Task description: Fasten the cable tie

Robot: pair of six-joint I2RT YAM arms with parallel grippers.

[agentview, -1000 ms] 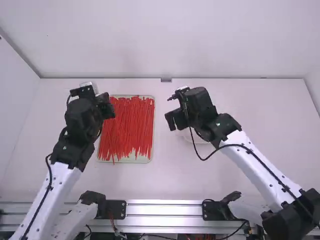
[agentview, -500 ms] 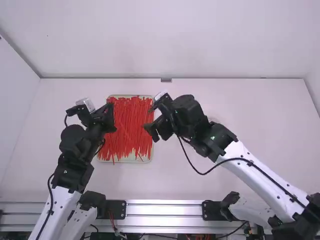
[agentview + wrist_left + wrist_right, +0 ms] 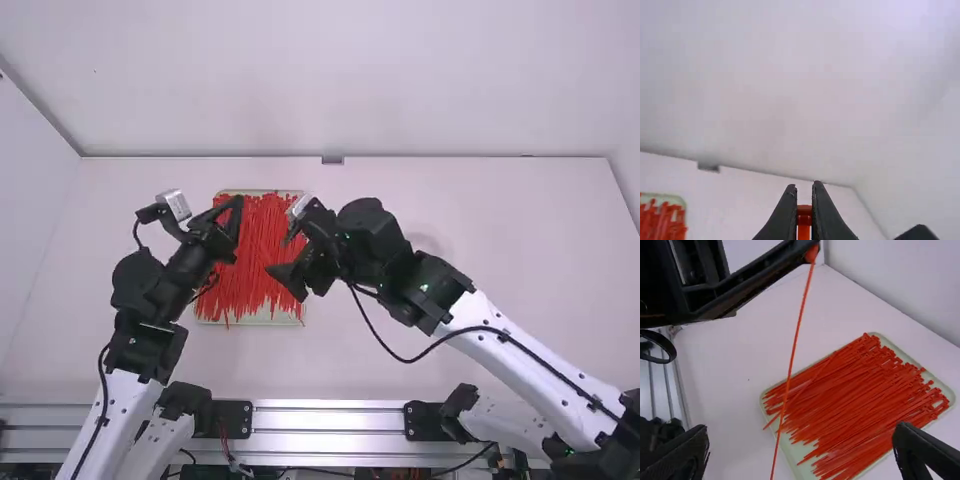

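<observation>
My left gripper [image 3: 230,212] is raised over the left part of the tray, shut on the head of one red cable tie [image 3: 804,222]. In the right wrist view that tie [image 3: 794,345] hangs straight down from the left gripper [image 3: 810,250] toward the tray. The right gripper [image 3: 291,245] hovers over the tray's right side, facing the hanging tie, and it is open, with its wide-set fingers [image 3: 675,455] holding nothing. The strap's lower end runs out of view between them.
A pale green tray [image 3: 262,191] on the white table holds a thick pile of red cable ties [image 3: 255,260]. Its rim [image 3: 799,452] and the pile [image 3: 865,390] lie below the right gripper. A wall rises behind the table.
The left gripper has tilted upward with one tie pinched in it. The right arm has swung left from the table's middle to the tray's right side.
</observation>
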